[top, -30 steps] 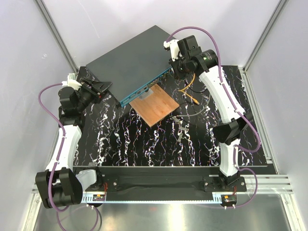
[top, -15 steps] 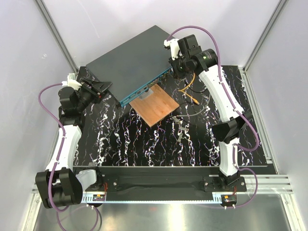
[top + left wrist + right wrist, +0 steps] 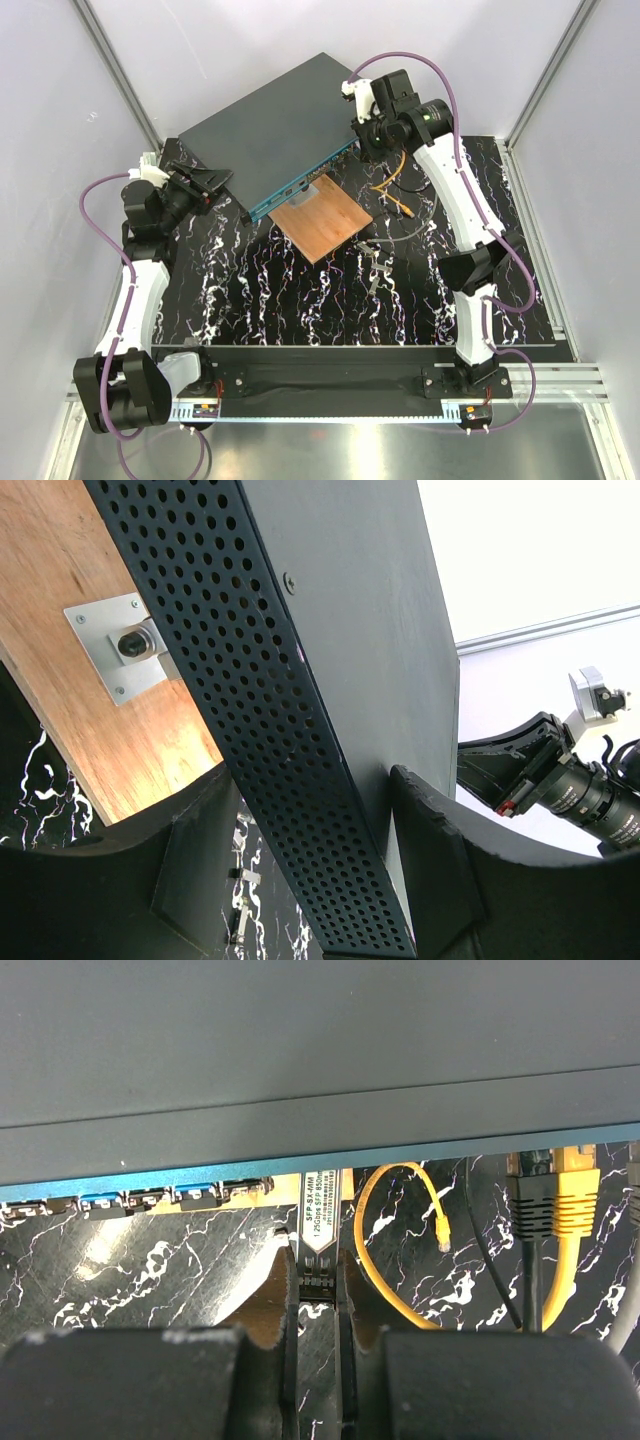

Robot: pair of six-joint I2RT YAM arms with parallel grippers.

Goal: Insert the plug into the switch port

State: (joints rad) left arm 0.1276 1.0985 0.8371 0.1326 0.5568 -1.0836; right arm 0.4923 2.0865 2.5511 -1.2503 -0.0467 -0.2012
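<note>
The switch (image 3: 270,125), a wide dark grey box, is held up above the back of the marbled table, its teal front face (image 3: 300,183) turned toward the wooden board. In the right wrist view my right gripper (image 3: 318,1290) is shut on the plug (image 3: 320,1225), a slim labelled metal module. The plug's far end meets a switch port (image 3: 322,1176) in the teal face (image 3: 140,1190); how deep it sits is hidden. From above, the right gripper (image 3: 365,148) is at the face's right end. My left gripper (image 3: 315,880) is closed on the box's perforated side (image 3: 260,700), one finger (image 3: 440,880) against the top.
A brown wooden board lies just in front of the switch. A loose yellow cable (image 3: 385,1260) curls right of the plug, beside a yellow connector (image 3: 560,1200) on yellow cable. Small metal parts (image 3: 375,262) lie mid-table. White walls enclose the table.
The right wrist has crept slightly toward the back right at the switch's end. The left arm and the switch stay as they were.
</note>
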